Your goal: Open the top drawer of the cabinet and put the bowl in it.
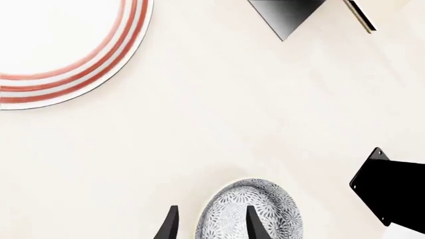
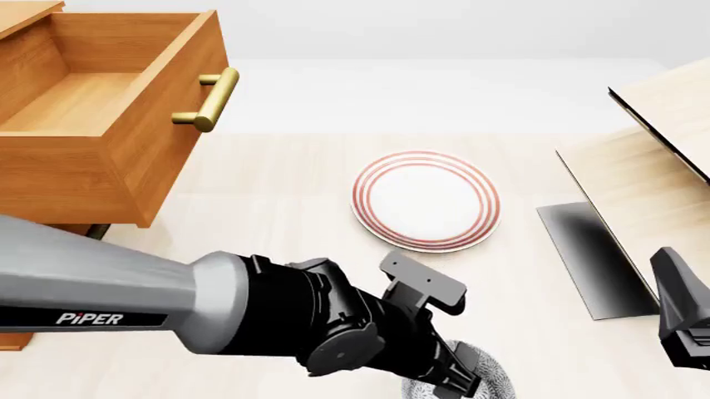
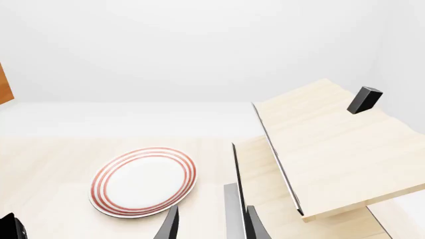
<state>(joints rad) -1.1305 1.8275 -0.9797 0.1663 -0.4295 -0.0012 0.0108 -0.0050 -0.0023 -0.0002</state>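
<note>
Top drawer (image 2: pixel 100 125): I see it pulled well out of the cabinet (image 2: pixel 22 208) at the far left of the front view, pale interior showing and nothing in it, brass handle (image 2: pixel 211 100) facing the middle of the tabletop (image 2: pixel 278 208).

Left gripper (image 1: pixel 209 224): I have it low over the near edge of the tabletop. In the left wrist view the two dark fingertips (image 1: pixel 169 224) stand apart, one outside the bowl and one over its inside, so the jaws straddle the wall. I can't tell whether either tip touches yet; nothing is clamped.

Bowl (image 1: pixel 249 209): sits on the tabletop at the near edge, partly hidden under my left gripper and cut off by the bottom edge in the front view, with a good part of its speckled inside showing there. Well apart from the drawer.

Handling, my judgement: it looks like glazed ceramic, so stiff, smooth and likely slippery, light enough for one gripper but prone to chip if dropped. The rim is the place to pinch, one finger inside and one outside, closing gently.

Plate (image 2: pixel 427 199): red-ringed, lying flat mid-tabletop, beyond the bowl and clear of it.

Right gripper (image 3: pixel 209 226): parked at the right, fingers apart, holding nothing, pointing past the plate toward the pale wooden structure (image 3: pixel 332 144).
</note>
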